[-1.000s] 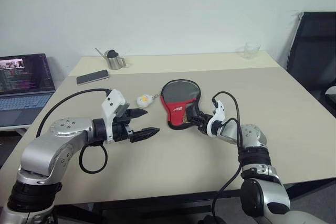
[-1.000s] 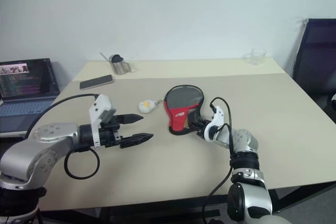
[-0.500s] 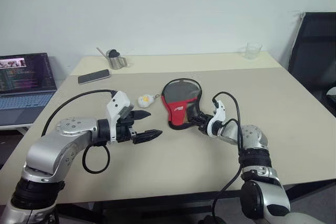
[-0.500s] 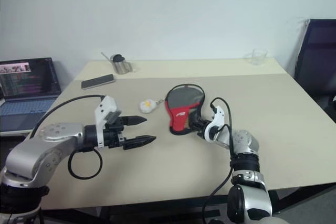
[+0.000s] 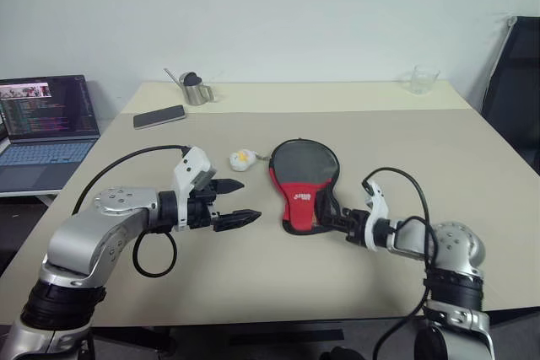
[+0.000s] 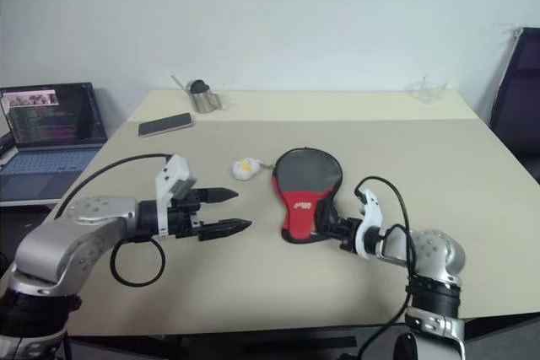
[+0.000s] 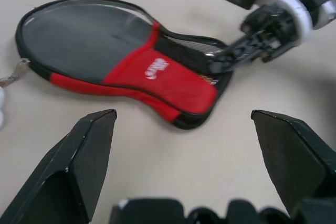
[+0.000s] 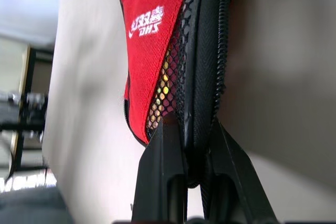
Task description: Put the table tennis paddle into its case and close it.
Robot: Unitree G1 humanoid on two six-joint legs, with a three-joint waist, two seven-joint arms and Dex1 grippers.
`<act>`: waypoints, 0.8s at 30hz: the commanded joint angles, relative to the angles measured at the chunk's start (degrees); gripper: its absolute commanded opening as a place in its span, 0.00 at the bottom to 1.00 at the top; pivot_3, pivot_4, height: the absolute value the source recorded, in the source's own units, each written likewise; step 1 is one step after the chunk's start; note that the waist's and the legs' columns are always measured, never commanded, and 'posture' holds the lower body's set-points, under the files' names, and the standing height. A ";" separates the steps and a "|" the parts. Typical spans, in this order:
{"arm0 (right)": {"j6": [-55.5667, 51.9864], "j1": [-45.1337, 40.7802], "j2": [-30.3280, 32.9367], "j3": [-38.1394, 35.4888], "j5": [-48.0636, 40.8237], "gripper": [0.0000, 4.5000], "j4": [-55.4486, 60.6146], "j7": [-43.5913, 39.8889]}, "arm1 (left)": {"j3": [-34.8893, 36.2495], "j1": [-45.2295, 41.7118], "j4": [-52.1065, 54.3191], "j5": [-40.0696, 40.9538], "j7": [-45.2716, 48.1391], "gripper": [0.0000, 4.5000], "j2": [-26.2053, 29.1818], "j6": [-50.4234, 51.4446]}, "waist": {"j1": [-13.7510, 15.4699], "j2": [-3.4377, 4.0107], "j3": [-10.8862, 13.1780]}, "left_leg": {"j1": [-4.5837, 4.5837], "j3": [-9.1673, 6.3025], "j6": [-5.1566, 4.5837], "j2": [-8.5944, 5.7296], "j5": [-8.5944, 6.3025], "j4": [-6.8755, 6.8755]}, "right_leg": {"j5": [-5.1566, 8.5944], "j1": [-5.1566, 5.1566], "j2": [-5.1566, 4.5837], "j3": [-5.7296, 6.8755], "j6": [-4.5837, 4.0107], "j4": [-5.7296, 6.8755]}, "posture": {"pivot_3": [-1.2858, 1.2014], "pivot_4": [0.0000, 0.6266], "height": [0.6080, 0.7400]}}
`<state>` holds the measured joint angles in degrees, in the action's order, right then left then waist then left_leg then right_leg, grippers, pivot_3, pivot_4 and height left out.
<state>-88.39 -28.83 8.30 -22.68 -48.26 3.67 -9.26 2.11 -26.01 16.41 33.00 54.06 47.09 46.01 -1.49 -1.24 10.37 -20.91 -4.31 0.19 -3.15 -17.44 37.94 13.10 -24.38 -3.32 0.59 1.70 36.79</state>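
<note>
The case (image 5: pixel 305 176) lies flat mid-table, its grey-black round end far from me and its red part with the white logo (image 8: pixel 148 24) near me. My right gripper (image 5: pixel 331 218) is shut on the black zip edge at the narrow near end, one finger on each side of it (image 8: pixel 192 124). The table tennis paddle is hidden; only bright yellow, orange and pink spots show through the mesh pocket (image 8: pixel 164 94). My left gripper (image 5: pixel 249 200) hovers open just left of the case, holding nothing. A small white-yellow charm (image 5: pixel 242 158) lies by the case's far left rim.
At the table's far left lie a dark phone (image 5: pixel 159 116) and a metal cup (image 5: pixel 196 89). A clear glass (image 5: pixel 423 79) stands far right. An open laptop (image 5: pixel 46 120) sits off the table's left side, and a black chair (image 5: pixel 516 82) stands to the right.
The whole view has shifted. My right gripper has drawn back toward me and to the right, still shut on the case's narrow end, pulling the case slightly nearer. The left gripper stayed open in place.
</note>
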 commanded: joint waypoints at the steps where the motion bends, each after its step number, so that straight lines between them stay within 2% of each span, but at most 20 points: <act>1: -4.11 5.77 1.99 1.03 -5.86 0.00 4.79 0.22 | -0.54 -1.89 -0.17 -0.40 1.51 1.00 0.63 -1.27 | 0.04 0.00 0.00 | 0.00 -0.01 -0.01 -0.01 -0.01 0.00 | 0.01 0.01 -0.01 0.01 0.01 0.00 | 0.52 0.24 1.00; 9: -4.11 17.96 4.53 3.50 -20.16 0.00 14.10 4.08 | -3.64 -3.68 -2.50 -1.29 4.37 1.00 0.06 -1.82 | 0.02 -0.03 -0.02 | 0.06 -0.02 -0.10 -0.01 -0.06 0.01 | 0.06 0.05 -0.02 0.02 0.07 0.05 | 0.52 0.24 1.00; 13: -4.11 24.15 8.40 6.17 -27.81 0.00 17.37 4.25 | -5.14 -4.69 -3.96 -1.99 5.51 1.00 -0.24 -2.01 | 0.02 -0.04 -0.02 | 0.07 -0.03 -0.11 -0.01 -0.07 0.02 | 0.07 0.07 0.01 0.03 0.08 0.04 | 0.52 0.24 1.00; 24: -1.41 24.82 14.57 10.16 -35.37 0.00 15.69 5.82 | -5.57 -4.96 -4.44 -2.59 6.21 1.00 -0.48 -2.22 | -0.14 -0.06 -0.03 | 0.10 -0.01 -0.14 0.00 -0.08 0.05 | 0.11 0.11 0.02 0.02 0.13 0.08 | 0.52 0.24 1.00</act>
<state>-89.10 -4.65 22.39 -14.94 -80.99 19.73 -3.55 -4.33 -29.95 11.15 30.30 59.71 46.45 44.54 -1.63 -1.30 10.34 -20.81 -4.32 0.05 -3.15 -17.52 37.99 13.20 -24.27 -3.30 0.61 1.83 36.87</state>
